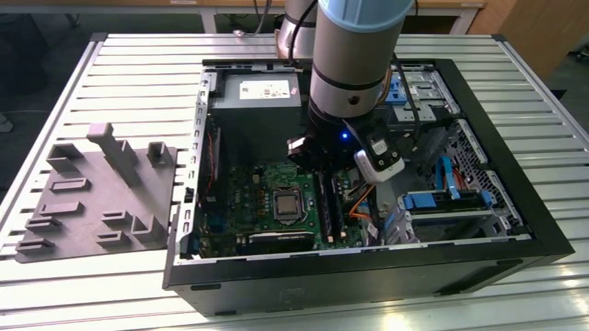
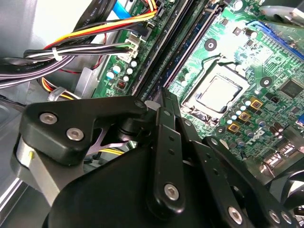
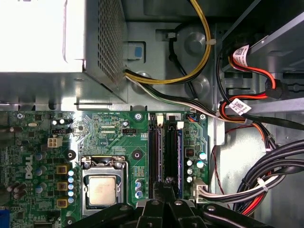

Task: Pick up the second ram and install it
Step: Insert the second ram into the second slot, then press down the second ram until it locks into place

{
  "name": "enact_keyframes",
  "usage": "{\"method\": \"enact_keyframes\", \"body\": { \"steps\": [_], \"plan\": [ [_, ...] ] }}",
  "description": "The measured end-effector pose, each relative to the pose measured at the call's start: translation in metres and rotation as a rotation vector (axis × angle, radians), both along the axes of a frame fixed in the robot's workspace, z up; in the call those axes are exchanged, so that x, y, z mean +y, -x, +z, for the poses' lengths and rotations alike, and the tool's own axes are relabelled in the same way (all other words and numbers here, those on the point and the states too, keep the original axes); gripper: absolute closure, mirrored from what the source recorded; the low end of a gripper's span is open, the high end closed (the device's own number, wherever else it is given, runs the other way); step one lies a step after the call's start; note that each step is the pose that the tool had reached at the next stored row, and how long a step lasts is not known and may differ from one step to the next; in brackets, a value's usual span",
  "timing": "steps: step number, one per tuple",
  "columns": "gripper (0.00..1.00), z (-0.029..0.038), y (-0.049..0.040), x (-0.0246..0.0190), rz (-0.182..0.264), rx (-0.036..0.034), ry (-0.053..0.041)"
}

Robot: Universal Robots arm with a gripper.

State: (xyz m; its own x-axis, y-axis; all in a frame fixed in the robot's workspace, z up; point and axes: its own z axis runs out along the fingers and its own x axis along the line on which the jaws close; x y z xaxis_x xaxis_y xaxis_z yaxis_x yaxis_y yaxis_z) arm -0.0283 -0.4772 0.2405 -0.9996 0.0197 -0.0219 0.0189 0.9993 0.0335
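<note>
The second ram [image 3: 170,156] is a dark narrow stick standing in the memory slots of the green motherboard [image 3: 109,133], beside another dark stick [image 3: 154,156]. In the exterior view it lies to the right of the square silver chip [image 1: 287,205], at the ram [image 1: 329,207]. My gripper [image 3: 164,190] is shut, its tips together over one end of these slots. I cannot tell whether the tips touch the stick. In the second wrist view the gripper [image 2: 159,95] hangs over the same slot rows [image 2: 178,52]. The arm's wrist [image 1: 345,89] stands above the open case.
The grey plastic tray [image 1: 92,200] with raised blocks lies on the slatted table at the exterior view's left. Bundled cables [image 3: 266,171] and red and orange wires [image 3: 247,107] crowd one side of the slots. The power supply box [image 3: 61,42] sits beyond the board.
</note>
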Motion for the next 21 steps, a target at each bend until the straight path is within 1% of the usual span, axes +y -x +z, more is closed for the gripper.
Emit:
{"method": "enact_keyframes", "body": {
  "steps": [6, 10, 16, 21],
  "plan": [
    [0.89, 0.0012, 0.0000, 0.0001, 0.000, 0.0001, 0.0002],
    [0.89, 0.0011, 0.0000, 0.0009, 0.000, 0.0000, 0.0000],
    [0.89, 0.0010, 0.0000, 0.0037, 0.000, 0.0000, -0.0002],
    [0.89, 0.0009, 0.0000, 0.0069, 0.000, 0.0000, -0.0003]
  ]
}}
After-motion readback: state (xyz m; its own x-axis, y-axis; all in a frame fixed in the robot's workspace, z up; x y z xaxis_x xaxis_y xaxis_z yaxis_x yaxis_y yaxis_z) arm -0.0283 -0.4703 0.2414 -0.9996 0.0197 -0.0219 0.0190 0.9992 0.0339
